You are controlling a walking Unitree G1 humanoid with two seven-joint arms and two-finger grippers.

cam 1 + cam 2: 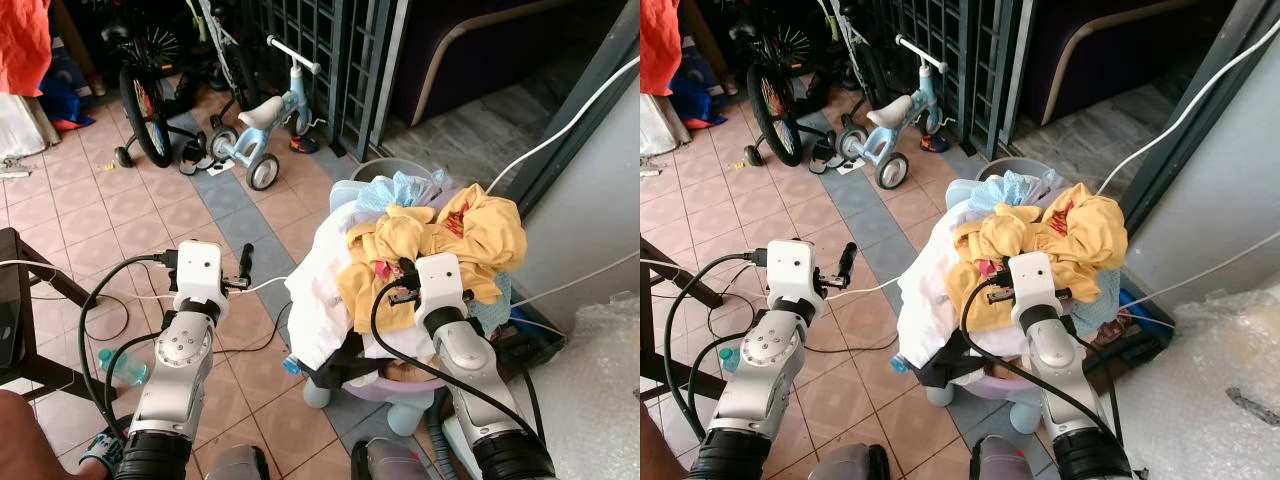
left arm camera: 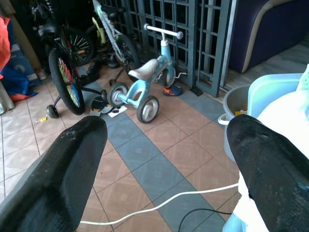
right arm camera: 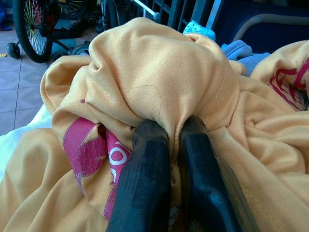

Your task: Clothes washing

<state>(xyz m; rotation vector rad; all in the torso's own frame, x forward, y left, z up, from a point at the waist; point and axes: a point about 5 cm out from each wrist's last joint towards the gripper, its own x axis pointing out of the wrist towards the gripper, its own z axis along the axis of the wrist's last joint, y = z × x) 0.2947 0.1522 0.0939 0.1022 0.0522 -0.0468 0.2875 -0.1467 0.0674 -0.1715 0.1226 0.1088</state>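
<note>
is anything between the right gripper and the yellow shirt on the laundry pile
Nothing visible is. The right gripper has its fingers pinched shut on a fold of the yellow shirt atop the laundry pile. The left gripper is open over the tiled floor, beside the pile.

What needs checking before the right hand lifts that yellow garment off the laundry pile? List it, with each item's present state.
1. Right hand shut on the yellow garment: ok, a fold of cloth is pinched between its fingers.
2. Left hand free to help: ok, open, held over the tiled floor beside the pile.
3. Garment free of the other clothes: cannot tell; it lies bunched on the white cloth, with blue items behind.
4. Basket steady under the load: cannot tell; it is heaped well past its rim.
5. Lift path clear: ok, a white cable runs behind the pile, not over it.
</note>
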